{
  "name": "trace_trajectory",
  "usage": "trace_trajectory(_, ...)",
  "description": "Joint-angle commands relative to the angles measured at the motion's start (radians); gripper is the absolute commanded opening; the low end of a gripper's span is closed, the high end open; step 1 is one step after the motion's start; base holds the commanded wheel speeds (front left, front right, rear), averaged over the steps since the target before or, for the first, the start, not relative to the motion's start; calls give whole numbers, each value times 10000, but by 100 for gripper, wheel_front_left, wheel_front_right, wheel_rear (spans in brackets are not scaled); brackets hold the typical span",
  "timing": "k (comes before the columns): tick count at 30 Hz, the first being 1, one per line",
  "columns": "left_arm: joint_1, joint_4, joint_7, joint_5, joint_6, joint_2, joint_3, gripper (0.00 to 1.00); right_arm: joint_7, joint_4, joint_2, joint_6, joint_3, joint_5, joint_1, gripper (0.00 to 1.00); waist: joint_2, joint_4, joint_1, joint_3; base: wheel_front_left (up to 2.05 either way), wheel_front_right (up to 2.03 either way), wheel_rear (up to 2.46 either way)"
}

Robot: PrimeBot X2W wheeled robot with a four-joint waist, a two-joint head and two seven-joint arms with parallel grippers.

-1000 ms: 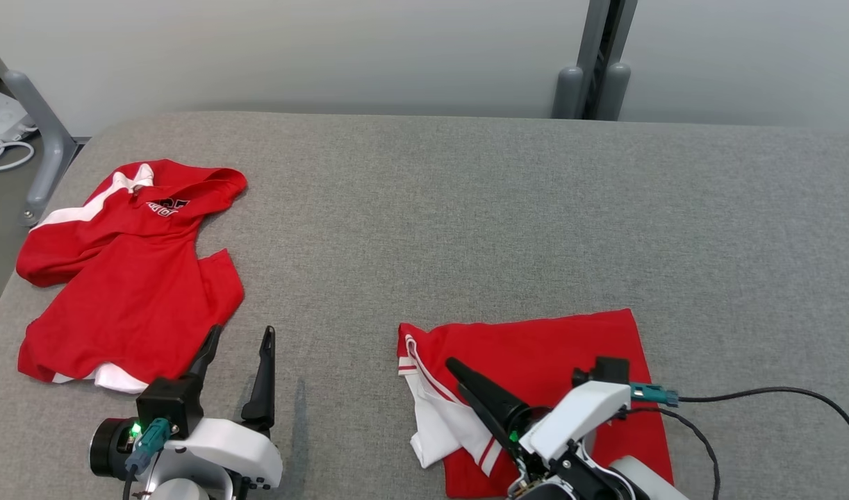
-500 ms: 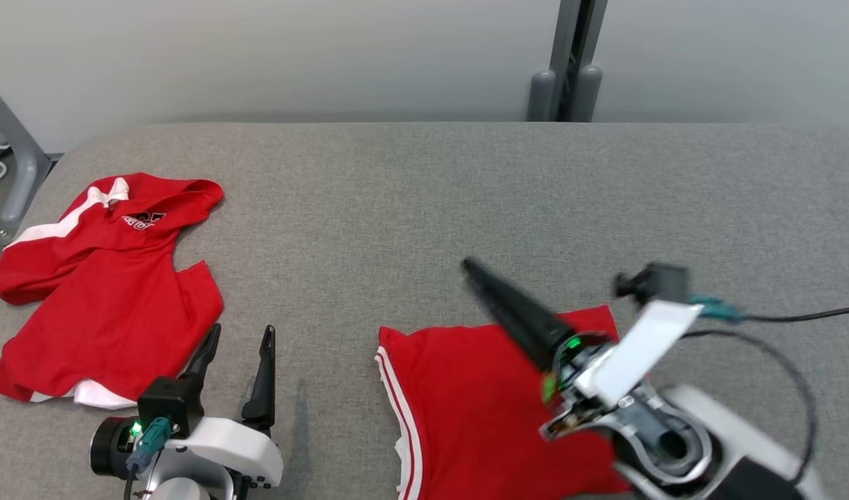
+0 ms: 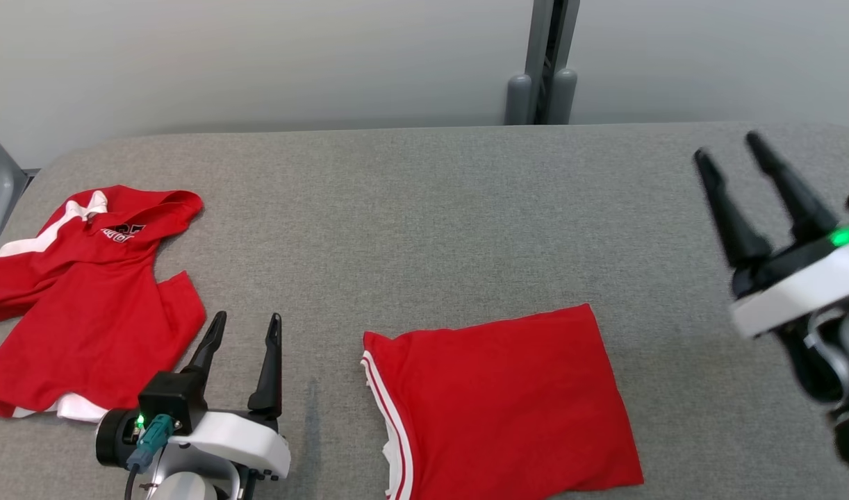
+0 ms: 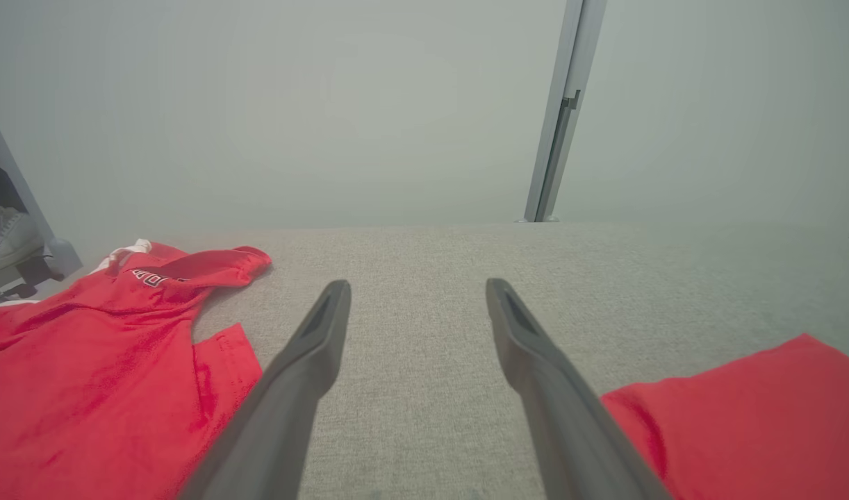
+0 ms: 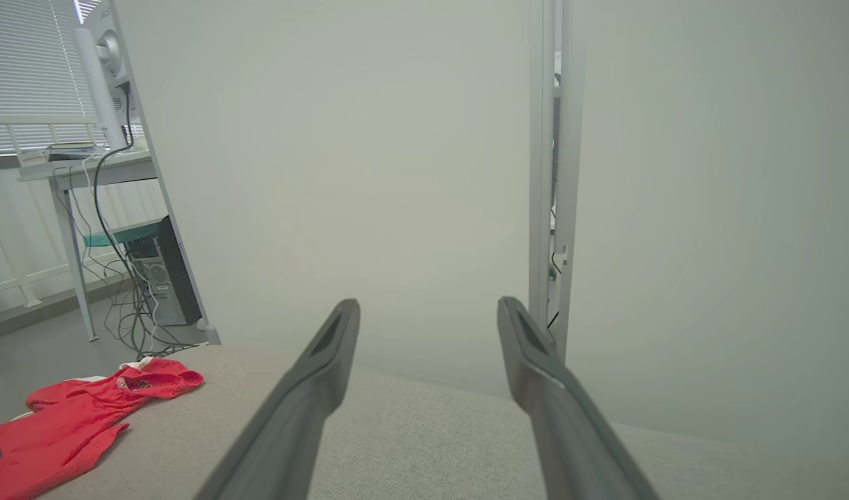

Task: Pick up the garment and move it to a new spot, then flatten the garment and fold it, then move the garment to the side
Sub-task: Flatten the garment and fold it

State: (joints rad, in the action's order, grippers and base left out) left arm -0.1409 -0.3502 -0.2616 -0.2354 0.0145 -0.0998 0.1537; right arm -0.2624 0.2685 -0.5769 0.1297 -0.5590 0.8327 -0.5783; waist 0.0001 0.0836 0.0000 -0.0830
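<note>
The desk is stretching wide and bare from its far edge, which is running beneath a pale wall and a grey post, down through its middle. Its far-left corner is curving round. The folded garment, red with white striping along its left side, is lying flat at the middle of the near edge, its lower part running out of the head view. A crumpled garment, red with white panels, is lying along the left edge.

The left hand is sitting low by the near edge between the two garments, its fingers standing apart and holding nothing. The crumpled garment is lying just beside its left finger, and the folded garment is lying to its right across a strip of bare desk. The right hand is hanging above the desk near the right edge, fingers apart and empty, pointing toward the far edge, well apart from the folded garment.
</note>
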Motion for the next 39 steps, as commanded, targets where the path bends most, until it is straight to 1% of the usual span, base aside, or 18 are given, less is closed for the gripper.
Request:
trace_trajectory(1, 83, 107, -29, 63, -18, 9, -54, 100, -25, 8, 655, 17, 698, -881, 668, 100, -1, -20, 0, -7, 0, 0, 0)
trace_trajectory(3, 92, 249, -29, 38, -33, 108, -74, 100, -32, -182, 1262, 7, 1849, -1804, 1296, 100, -1, -48, 0, -8, 0, 0, 0)
trace_trajectory(6, 171, 459, -29, 72, -19, 172, -186, 100, -29, -676, 2016, 9, 2903, -3518, 2295, 100, -1, -93, 0, -8, 0, 0, 0)
trace_trajectory(8, 285, 588, -29, 77, -35, 227, -244, 100, -27, -952, 2601, 10, 3642, -3984, 2957, 100, -1, -127, 0, 12, 0, 0, 0)
trace_trajectory(9, 330, 644, -29, 57, -62, 271, -255, 100, -28, -1062, 2731, 9, 3968, -4238, 3193, 100, -1, -134, 0, 14, 0, 0, 0)
trace_trajectory(13, 487, 808, -29, 130, -146, 333, -313, 100, -27, -1167, 3380, 10, 4641, -4804, 4079, 100, -1, -164, 0, 72, 0, 0, 0)
trace_trajectory(18, 706, 966, -29, 246, -237, 406, -349, 100, -30, -890, 3741, 10, 4904, -4879, 4527, 100, -1, -172, 0, 115, 0, 0, 0)
trace_trajectory(21, 862, 1177, -29, 323, -314, 431, -362, 100, -30, -771, 3822, 10, 4976, -4929, 4653, 100, -1, -152, 0, 112, 0, 0, 0)
trace_trajectory(27, 940, 1114, -29, 391, -387, 460, -279, 100, -31, -696, 3939, 10, 5063, -5030, 4729, 100, -1, -84, 0, 71, 0, 0, 0)
trace_trajectory(32, 842, 1180, -29, 392, -345, 472, -291, 100, -31, -671, 3997, 10, 5039, -5114, 4639, 100, -1, -7, 0, 1, 0, 0, 0)
trace_trajectory(34, 817, 1193, -29, 68, -294, 473, -313, 100, -31, -666, 4011, 10, 5041, -5144, 4581, 100, -1, 14, 0, -26, 0, 0, 0)
trace_trajectory(39, 753, 1200, -29, 53, -194, 473, -196, 100, -31, -691, 4027, 10, 5058, -5163, 4531, 100, -1, 44, 0, -59, 0, 0, 0)
